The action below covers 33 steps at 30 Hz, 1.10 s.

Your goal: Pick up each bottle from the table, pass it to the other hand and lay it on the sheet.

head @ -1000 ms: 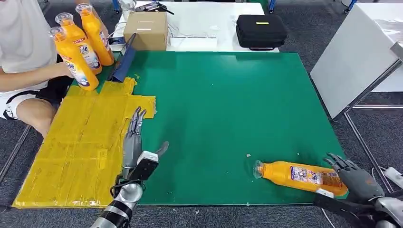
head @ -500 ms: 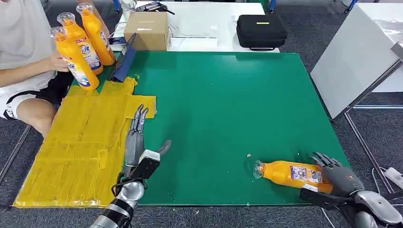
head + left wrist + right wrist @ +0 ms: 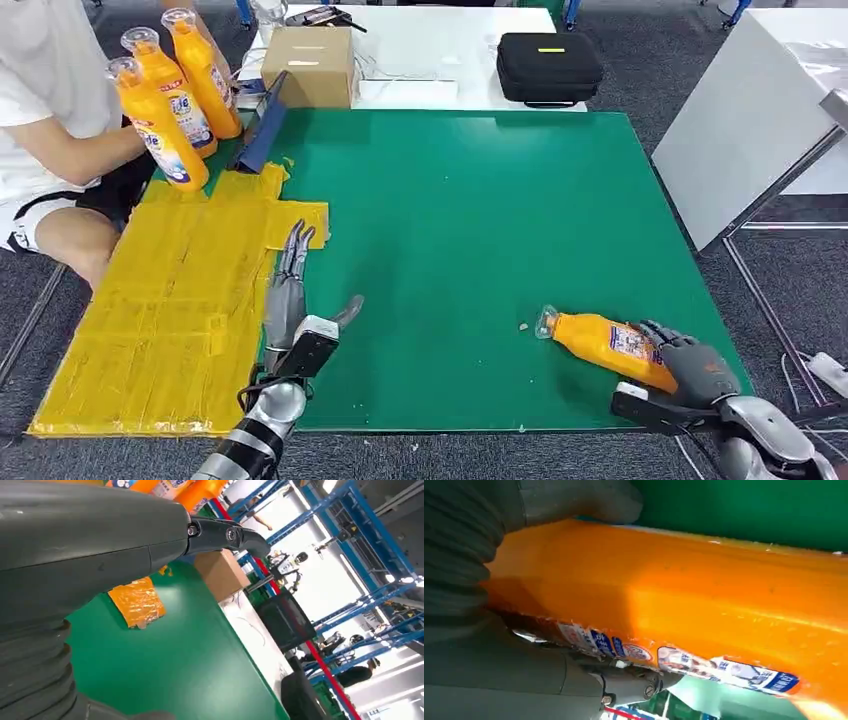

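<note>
An orange bottle (image 3: 600,343) with a printed label lies near the front right corner of the green table (image 3: 480,220), its cap pointing left. My right hand (image 3: 700,372) grips its base end. In the right wrist view the bottle (image 3: 704,605) sits between the thumb (image 3: 574,500) and the fingers below it. My left hand (image 3: 290,290) is stretched out flat, holding nothing, along the right edge of the yellow sheet (image 3: 170,290). The left wrist view shows this hand (image 3: 100,545) above a corner of the sheet (image 3: 137,602).
Three more orange bottles (image 3: 160,110) stand upright at the table's back left, beside a seated person (image 3: 50,110) whose hand is by them. A blue object (image 3: 262,130), a cardboard box (image 3: 308,62) and a black case (image 3: 550,62) lie behind. A white panel (image 3: 750,110) leans at right.
My right hand moved left along the bottle and closed around its base end. The bottle turned, so its cap now lies a little farther from me. The left hand barely moved.
</note>
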Each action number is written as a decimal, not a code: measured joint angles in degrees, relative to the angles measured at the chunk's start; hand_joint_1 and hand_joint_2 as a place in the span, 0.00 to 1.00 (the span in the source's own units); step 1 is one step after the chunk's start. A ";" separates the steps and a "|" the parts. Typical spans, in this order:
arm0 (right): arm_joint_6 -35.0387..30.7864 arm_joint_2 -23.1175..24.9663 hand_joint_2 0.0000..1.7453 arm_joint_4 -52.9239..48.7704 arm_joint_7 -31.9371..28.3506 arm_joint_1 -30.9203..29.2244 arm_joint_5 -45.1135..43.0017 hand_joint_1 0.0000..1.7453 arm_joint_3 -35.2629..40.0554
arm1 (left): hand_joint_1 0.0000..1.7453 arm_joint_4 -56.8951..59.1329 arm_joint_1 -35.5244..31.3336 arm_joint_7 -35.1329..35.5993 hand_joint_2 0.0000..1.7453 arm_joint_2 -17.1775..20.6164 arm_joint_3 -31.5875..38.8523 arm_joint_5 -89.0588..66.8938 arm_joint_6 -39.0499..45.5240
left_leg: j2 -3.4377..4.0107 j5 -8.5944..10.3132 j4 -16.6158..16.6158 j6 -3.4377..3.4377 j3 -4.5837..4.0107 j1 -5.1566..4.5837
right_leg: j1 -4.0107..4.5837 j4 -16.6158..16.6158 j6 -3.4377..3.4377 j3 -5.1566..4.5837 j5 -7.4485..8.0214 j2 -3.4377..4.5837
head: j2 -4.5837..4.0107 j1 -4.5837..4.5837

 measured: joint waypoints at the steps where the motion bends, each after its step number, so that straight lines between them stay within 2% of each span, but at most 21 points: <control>1: -0.13 0.15 1.00 0.11 0.00 -0.16 0.00 0.96 0.15 | 0.00 0.00 -0.01 0.00 1.00 0.00 0.00 0.11 -0.22 | 0.03 0.00 0.00 0.00 0.00 -0.01 | -0.01 0.00 -0.02 -0.01 0.00 0.00 | 0.02 -0.02; 2: -0.35 0.28 1.00 0.20 0.00 -0.29 -0.02 1.00 0.24 | 0.00 0.00 0.00 0.00 1.00 0.00 0.00 0.11 -0.37 | 0.04 0.00 0.00 0.01 0.01 -0.01 | -0.01 0.00 -0.02 -0.01 -0.01 0.02 | 0.00 -0.02; 13: -5.64 5.59 1.00 2.12 -0.13 -4.12 2.54 1.00 1.90 | 0.00 -2.71 0.88 0.00 1.00 -0.35 0.07 -1.66 -6.12 | 0.25 0.05 -0.01 0.03 0.01 0.00 | 0.02 0.01 0.04 -0.02 0.12 0.14 | 0.00 -0.02; 23: -6.25 8.39 1.00 3.19 -0.07 -5.84 2.53 1.00 2.82 | 0.00 -4.04 1.40 0.02 1.00 -0.55 0.13 -1.53 -7.41 | 0.15 0.04 -0.01 0.04 -0.01 -0.01 | 0.00 0.00 0.06 0.01 0.09 0.12 | 0.02 -0.02; 25: -7.70 9.20 1.00 3.21 -0.50 -5.84 1.99 1.00 2.84 | 0.00 -4.11 1.41 2.22 1.00 -0.52 0.15 0.69 -12.89 | 0.14 0.04 -0.01 0.04 -0.02 -0.01 | 0.00 0.00 0.06 0.01 0.09 0.12 | 0.00 0.00; 28: -12.95 13.21 1.00 3.19 0.18 -5.72 1.59 1.00 2.84 | 0.00 -4.55 1.49 8.04 1.00 -0.46 0.04 8.12 -33.32 | 0.18 0.06 -0.02 0.03 -0.07 -0.01 | 0.03 0.03 0.05 -0.03 0.13 0.13 | 0.00 -0.02; 29: -15.49 14.85 1.00 3.10 0.24 -5.80 1.13 0.90 2.82 | 0.00 -4.70 1.50 8.61 1.00 -0.48 -0.09 9.34 -37.40 | 0.21 0.07 -0.02 0.01 -0.08 0.00 | 0.04 0.03 0.03 -0.05 0.14 0.14 | 0.02 -0.02; 30: -18.13 17.08 1.00 2.86 0.15 -6.02 0.15 0.90 2.82 | 0.00 -4.94 1.52 9.36 1.00 -0.48 -0.57 10.49 -41.34 | 0.24 0.08 -0.02 0.00 -0.07 0.01 | 0.06 0.04 0.01 -0.07 0.14 0.14 | 0.00 -0.02; 33: -22.68 22.52 1.00 1.86 -1.29 -6.71 -3.95 0.90 2.73 | 0.00 -5.29 1.45 10.66 1.00 -0.46 -1.66 11.28 -43.47 | 0.24 0.11 -0.02 -0.05 -0.07 0.10 | 0.13 0.05 -0.05 -0.10 0.10 0.14 | 0.00 -0.04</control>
